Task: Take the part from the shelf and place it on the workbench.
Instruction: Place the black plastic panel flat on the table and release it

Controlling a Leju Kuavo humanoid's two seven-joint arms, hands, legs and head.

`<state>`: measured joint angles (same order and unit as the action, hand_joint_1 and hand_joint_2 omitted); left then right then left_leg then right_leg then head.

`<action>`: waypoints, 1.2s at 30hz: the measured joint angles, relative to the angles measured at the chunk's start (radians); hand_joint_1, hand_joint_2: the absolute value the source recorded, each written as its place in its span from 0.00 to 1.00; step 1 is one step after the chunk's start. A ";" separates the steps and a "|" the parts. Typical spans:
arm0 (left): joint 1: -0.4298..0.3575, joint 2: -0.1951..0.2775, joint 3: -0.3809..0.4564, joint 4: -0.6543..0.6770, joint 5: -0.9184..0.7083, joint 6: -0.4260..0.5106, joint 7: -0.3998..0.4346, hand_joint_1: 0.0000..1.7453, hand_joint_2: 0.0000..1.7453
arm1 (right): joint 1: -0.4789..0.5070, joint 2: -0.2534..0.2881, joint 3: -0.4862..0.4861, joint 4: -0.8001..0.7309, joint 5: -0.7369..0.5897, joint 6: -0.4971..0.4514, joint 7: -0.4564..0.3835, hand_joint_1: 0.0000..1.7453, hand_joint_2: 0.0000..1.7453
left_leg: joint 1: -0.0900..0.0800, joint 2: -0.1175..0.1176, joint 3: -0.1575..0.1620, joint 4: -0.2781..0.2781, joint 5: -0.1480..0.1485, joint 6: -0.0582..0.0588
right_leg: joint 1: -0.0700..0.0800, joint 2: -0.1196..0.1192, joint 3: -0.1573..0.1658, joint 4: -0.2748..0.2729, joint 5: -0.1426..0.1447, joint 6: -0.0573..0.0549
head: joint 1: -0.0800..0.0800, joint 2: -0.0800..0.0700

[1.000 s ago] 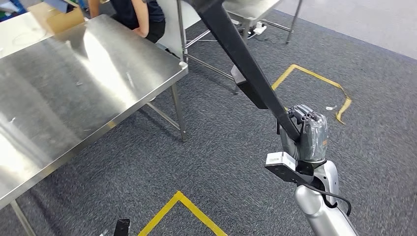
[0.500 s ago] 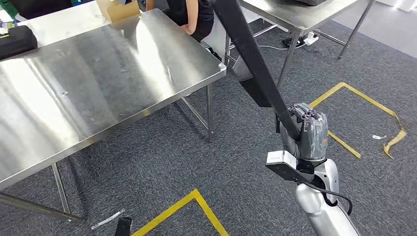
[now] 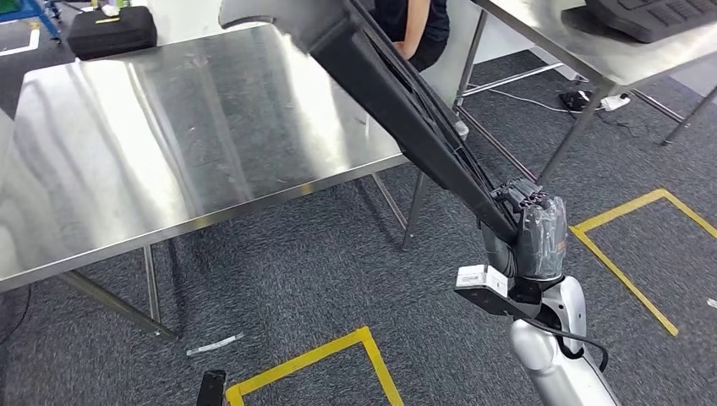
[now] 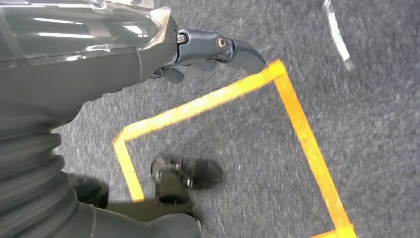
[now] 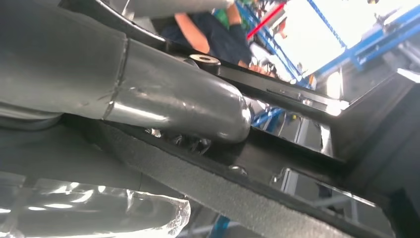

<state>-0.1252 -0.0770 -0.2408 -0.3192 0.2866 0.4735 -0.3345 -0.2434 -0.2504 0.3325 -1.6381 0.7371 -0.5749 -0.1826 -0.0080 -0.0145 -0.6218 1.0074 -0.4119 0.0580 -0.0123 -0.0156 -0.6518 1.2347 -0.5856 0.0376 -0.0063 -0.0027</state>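
Black and long, the part [image 3: 397,101] rides in the right hand [image 3: 528,222], slanting up over the steel desk [image 3: 169,127], which now lies further right in view than a second ago; carrying is under way, lowering comes next. Left wrist view: left hand [image 4: 208,49] hangs released over carpet. Right wrist view: thumb clamped on the part [image 5: 257,193].

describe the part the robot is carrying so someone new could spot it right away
Start at the big steel workbench. A long black part slants across its near right corner, gripped at its lower end by the robot's right hand. Nothing else nearby is that long, dark and tilted.
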 joint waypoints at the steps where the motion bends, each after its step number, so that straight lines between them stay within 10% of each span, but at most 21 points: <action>1: 0.000 -0.001 0.000 0.000 0.000 -0.001 0.000 0.00 1.00 | 0.004 -0.002 -0.001 0.000 0.000 0.000 0.000 1.00 0.00 | 0.000 -0.016 0.000 0.000 0.000 0.000 | -0.001 0.008 -0.028 0.048 -0.011 0.002 | 0.002 0.000; 3: 0.002 -0.001 0.000 0.000 0.002 -0.001 0.000 0.00 1.00 | 0.009 -0.002 -0.003 0.000 0.000 0.000 0.001 1.00 0.00 | 0.003 -0.049 0.001 0.002 0.000 0.000 | -0.004 0.012 -0.035 0.038 0.014 0.018 | 0.002 0.000; 6: 0.002 -0.001 0.000 0.000 0.002 0.000 0.000 0.00 1.00 | 0.010 -0.002 -0.008 0.000 0.000 -0.001 0.001 1.00 0.00 | 0.007 -0.092 -0.003 0.014 -0.005 -0.012 | -0.018 0.056 0.044 -0.149 0.097 0.043 | 0.004 0.000; 10: 0.005 0.002 0.000 0.000 0.002 0.000 0.000 0.00 1.00 | 0.012 -0.002 -0.009 0.000 0.000 -0.001 0.000 1.00 0.00 | 0.008 -0.126 -0.019 0.018 -0.001 -0.036 | -0.018 0.056 0.067 -0.199 0.117 0.017 | 0.003 0.000; 12: 0.006 0.005 0.000 0.000 0.002 0.002 0.000 0.00 1.00 | 0.010 -0.001 -0.010 -0.002 0.000 -0.001 0.000 1.00 0.00 | 0.006 -0.093 -0.033 0.042 -0.016 -0.046 | -0.022 0.036 0.071 -0.202 0.118 0.002 | 0.000 0.000; 15: 0.001 0.005 -0.001 0.000 0.002 0.003 0.000 0.00 1.00 | 0.010 0.000 -0.011 -0.003 0.000 -0.002 -0.001 1.00 0.00 | 0.009 -0.008 -0.119 0.214 -0.099 -0.059 | -0.018 -0.002 0.077 -0.204 0.114 -0.016 | -0.010 0.000; 17: 0.001 0.005 -0.001 0.000 0.002 0.003 0.000 0.00 1.00 | 0.011 -0.001 -0.011 -0.003 0.000 -0.002 -0.001 1.00 0.00 | 0.014 0.007 -0.165 0.301 -0.122 -0.063 | -0.016 -0.027 0.077 -0.204 0.111 -0.019 | -0.011 0.000; 23: -0.008 0.005 -0.001 -0.001 0.004 0.001 0.002 0.00 1.00 | 0.014 -0.003 -0.013 -0.009 0.002 -0.004 -0.001 1.00 0.00 | -0.002 0.102 -0.015 0.033 -0.018 -0.038 | -0.003 -0.093 0.090 -0.204 0.099 -0.006 | -0.009 0.000; 26: -0.010 0.005 -0.001 -0.002 0.006 0.000 0.004 0.00 1.00 | 0.015 -0.004 -0.015 -0.013 0.002 -0.006 -0.001 1.00 0.00 | -0.005 0.066 -0.009 0.019 -0.014 -0.022 | 0.000 -0.116 0.098 -0.207 0.093 0.009 | -0.007 0.000; 32: -0.014 0.001 -0.001 -0.002 0.008 0.001 0.006 0.00 1.00 | 0.033 -0.009 -0.021 -0.019 0.003 -0.013 -0.005 1.00 0.00 | 0.005 -0.023 -0.002 0.005 -0.002 0.001 | -0.004 0.011 -0.040 0.064 -0.010 0.007 | 0.004 0.000; 36: -0.012 0.000 -0.001 -0.002 0.009 0.002 0.006 0.00 1.00 | 0.037 -0.009 -0.021 -0.019 0.003 -0.013 -0.005 1.00 0.00 | 0.008 -0.086 -0.002 0.012 -0.004 -0.006 | -0.016 0.050 0.025 -0.118 0.088 0.043 | 0.004 0.000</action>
<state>-0.1377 -0.0772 -0.2419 -0.3212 0.2956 0.4757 -0.3281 -0.2062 -0.2589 0.3114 -1.6573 0.7401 -0.5875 -0.1878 0.0002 -0.1004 -0.6234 1.0199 -0.4161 0.0518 -0.0278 0.0340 -0.6266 1.1169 -0.4974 0.0808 -0.0018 -0.0027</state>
